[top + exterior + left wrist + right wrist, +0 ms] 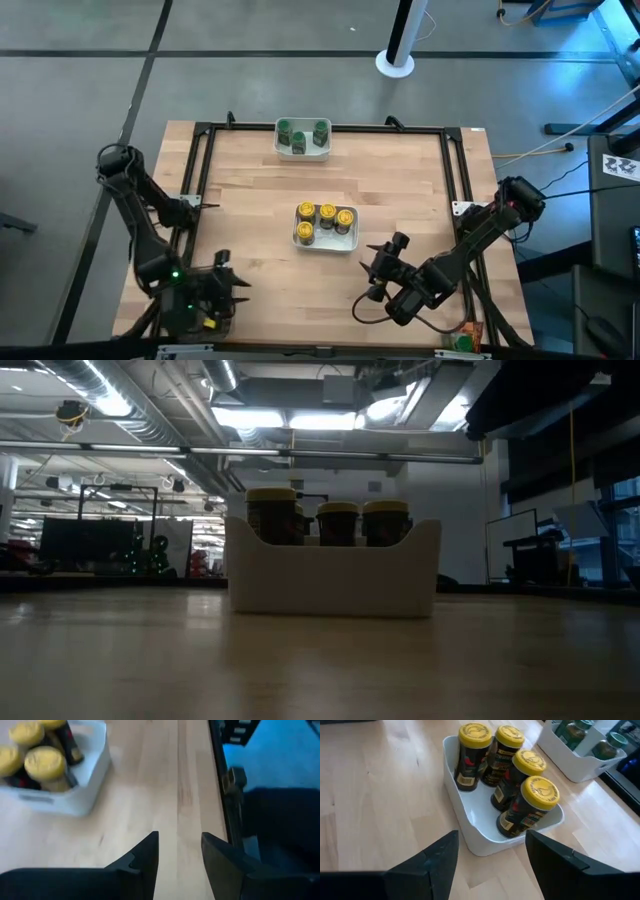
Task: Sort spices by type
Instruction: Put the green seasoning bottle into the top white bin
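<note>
We log four yellow-capped jars [506, 775] upright in the white bowl [326, 241] at table centre, green-capped jars [300, 135] in the far bowl [302, 152]. Right gripper [490, 855] hovers just beside the centre bowl, fingers spread, empty. Left gripper [180, 855], released, sits at the near-left corner, well apart.

We are seeing a pale wood table [250, 200] with smooth, matt grain. On it, a white bowl [470, 827] is looking like glossy plastic, holding jars with smooth yellow caps [475, 735] and glossy printed labels.
</note>
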Robot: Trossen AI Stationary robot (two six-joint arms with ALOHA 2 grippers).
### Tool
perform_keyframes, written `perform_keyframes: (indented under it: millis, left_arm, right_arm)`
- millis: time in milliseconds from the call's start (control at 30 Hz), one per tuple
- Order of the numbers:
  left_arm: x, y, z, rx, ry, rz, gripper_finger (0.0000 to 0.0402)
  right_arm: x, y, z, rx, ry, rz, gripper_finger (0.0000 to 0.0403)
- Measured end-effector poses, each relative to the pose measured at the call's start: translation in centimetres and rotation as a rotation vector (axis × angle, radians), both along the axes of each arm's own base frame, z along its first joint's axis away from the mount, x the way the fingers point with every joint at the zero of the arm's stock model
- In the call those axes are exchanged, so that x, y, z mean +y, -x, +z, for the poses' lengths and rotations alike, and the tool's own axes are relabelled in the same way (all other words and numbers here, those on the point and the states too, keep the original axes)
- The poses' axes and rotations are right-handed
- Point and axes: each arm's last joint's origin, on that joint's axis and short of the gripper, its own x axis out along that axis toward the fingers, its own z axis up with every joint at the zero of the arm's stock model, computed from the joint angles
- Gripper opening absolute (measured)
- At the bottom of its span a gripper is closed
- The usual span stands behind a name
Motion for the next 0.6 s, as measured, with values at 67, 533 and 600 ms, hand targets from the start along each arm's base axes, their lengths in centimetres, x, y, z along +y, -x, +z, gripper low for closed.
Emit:
perform_keyframes:
  millis: [67,533,600]
  left_arm:
    - [0.2,-1.0,-0.4,-0.023,-0.033,-0.005,0.0131]
    - [1.1,-5.8,-4.6,-0.064,-0.18,0.002,0.0131]
    - [1.2,-6.3,-5.2,-0.048,-0.197,0.014,0.0131]
  right_arm:
    - [0.1,-0.1,0.0,0.017,-0.012,0.027,0.023]
    - [1.5,0.7,5.3,0.409,-0.368,0.183,0.023]
    - [1.3,1.3,6.1,0.507,-0.429,0.152,0.023]
